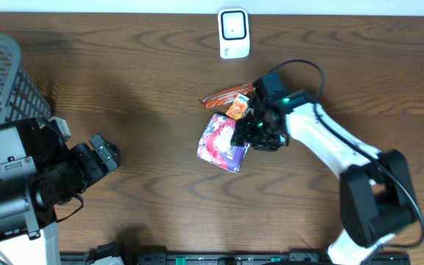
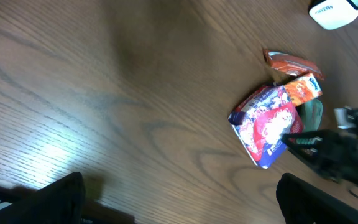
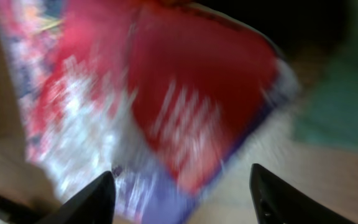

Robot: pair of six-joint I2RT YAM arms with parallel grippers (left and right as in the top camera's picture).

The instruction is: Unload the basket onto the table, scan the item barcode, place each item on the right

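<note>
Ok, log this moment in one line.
left claw: open, far from packet | right claw: open, at packet | scanner: at far edge

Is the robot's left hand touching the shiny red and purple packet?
No, the left gripper hangs far from the red and purple packet, which lies by the right gripper.

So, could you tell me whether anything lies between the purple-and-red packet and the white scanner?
Yes: a small orange packet and a reddish-brown packet lie directly between the purple-and-red packet and the white scanner. Lifting over them would probably clear both.
</note>
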